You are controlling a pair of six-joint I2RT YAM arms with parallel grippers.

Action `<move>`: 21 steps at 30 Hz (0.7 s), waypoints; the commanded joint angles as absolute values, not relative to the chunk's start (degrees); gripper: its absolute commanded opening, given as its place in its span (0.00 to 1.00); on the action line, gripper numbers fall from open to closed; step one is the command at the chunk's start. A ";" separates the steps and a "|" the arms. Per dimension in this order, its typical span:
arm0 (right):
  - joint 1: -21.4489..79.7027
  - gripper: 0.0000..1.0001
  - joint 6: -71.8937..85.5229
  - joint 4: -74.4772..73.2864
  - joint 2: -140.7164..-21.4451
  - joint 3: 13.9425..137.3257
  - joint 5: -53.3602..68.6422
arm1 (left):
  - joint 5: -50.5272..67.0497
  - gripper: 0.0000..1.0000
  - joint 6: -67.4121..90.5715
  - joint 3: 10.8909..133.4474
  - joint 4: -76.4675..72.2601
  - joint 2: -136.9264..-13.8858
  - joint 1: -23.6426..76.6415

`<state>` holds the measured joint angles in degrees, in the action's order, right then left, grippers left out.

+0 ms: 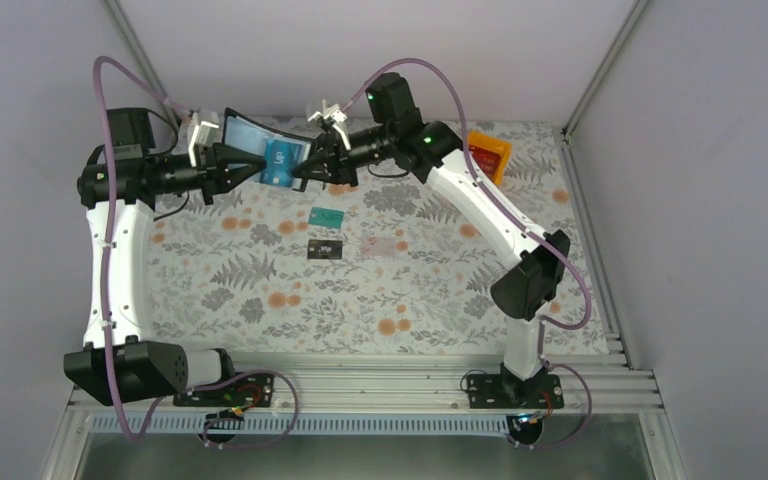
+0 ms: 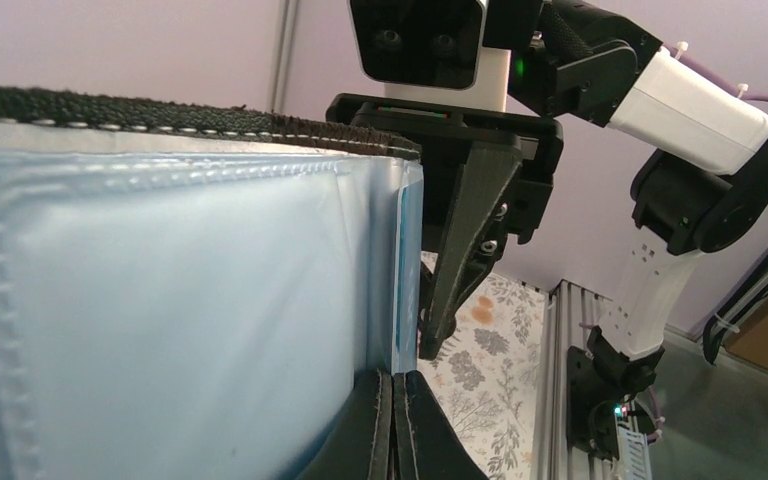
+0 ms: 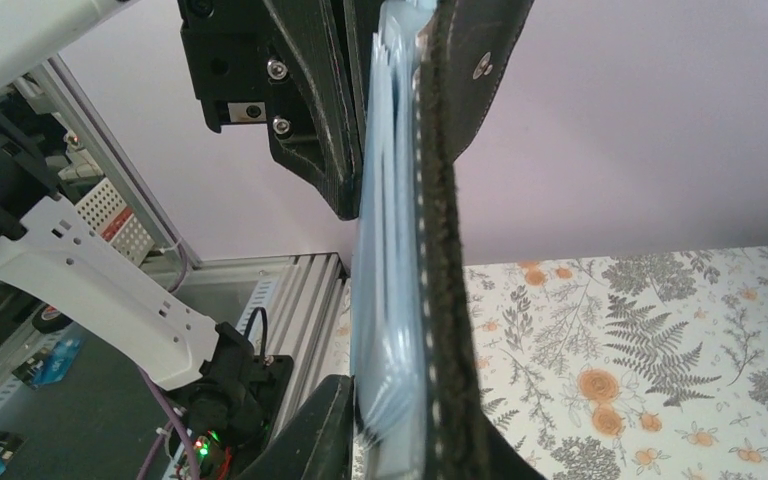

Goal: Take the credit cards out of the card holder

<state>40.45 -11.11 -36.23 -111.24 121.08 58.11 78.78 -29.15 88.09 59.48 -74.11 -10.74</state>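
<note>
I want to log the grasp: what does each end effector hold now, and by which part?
Left end effector: the blue card, by its edge. Right end effector: at the card holder's right edge, near the blue card; card or holder only, cannot tell.

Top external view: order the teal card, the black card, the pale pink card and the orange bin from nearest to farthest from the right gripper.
From the right gripper:
1. teal card, closest, just below it in the picture.
2. black card, directly below the teal card.
3. pale pink card, to the right of the black card.
4. orange bin, farthest, well off to the right.
</note>
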 commanded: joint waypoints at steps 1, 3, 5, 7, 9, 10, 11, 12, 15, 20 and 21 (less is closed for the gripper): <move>40.03 0.18 -12.03 -35.86 -108.85 120.64 59.05 | 82.52 0.02 -30.13 89.91 59.22 -73.25 -11.07; 40.01 0.13 -12.44 -35.81 -108.80 120.55 59.36 | 82.95 0.02 -30.11 90.19 59.35 -73.30 -11.20; 39.92 0.12 -12.82 -35.90 -108.66 120.27 59.24 | 82.92 0.02 -30.86 90.63 60.01 -73.30 -11.59; 39.67 0.15 -13.00 -36.31 -108.69 120.17 59.03 | 82.88 0.02 -31.43 90.83 60.46 -73.43 -12.15; 39.49 0.17 -13.01 -36.68 -108.74 120.12 59.18 | 83.01 0.02 -31.37 90.48 60.38 -73.51 -12.35; 39.51 0.19 -13.01 -36.78 -108.78 120.14 59.22 | 83.05 0.03 -31.38 90.30 60.34 -73.58 -12.39; 39.47 0.19 -13.12 -36.97 -108.74 120.15 59.25 | 83.12 0.02 -31.35 90.19 60.28 -73.59 -12.39; 39.46 0.17 -13.24 -37.08 -108.72 120.15 59.32 | 83.21 0.02 -31.32 90.18 60.28 -73.63 -12.39; 39.43 0.04 -13.08 -36.31 -108.00 119.87 59.73 | 83.36 0.02 -31.38 90.23 60.31 -73.74 -12.35; 38.40 0.04 -13.40 -34.99 -106.69 118.12 59.22 | 82.29 0.02 -31.77 90.73 60.56 -73.89 -12.93; 37.96 0.04 -13.36 -35.15 -106.49 117.67 59.20 | 81.72 0.03 -31.89 90.86 60.66 -73.98 -13.14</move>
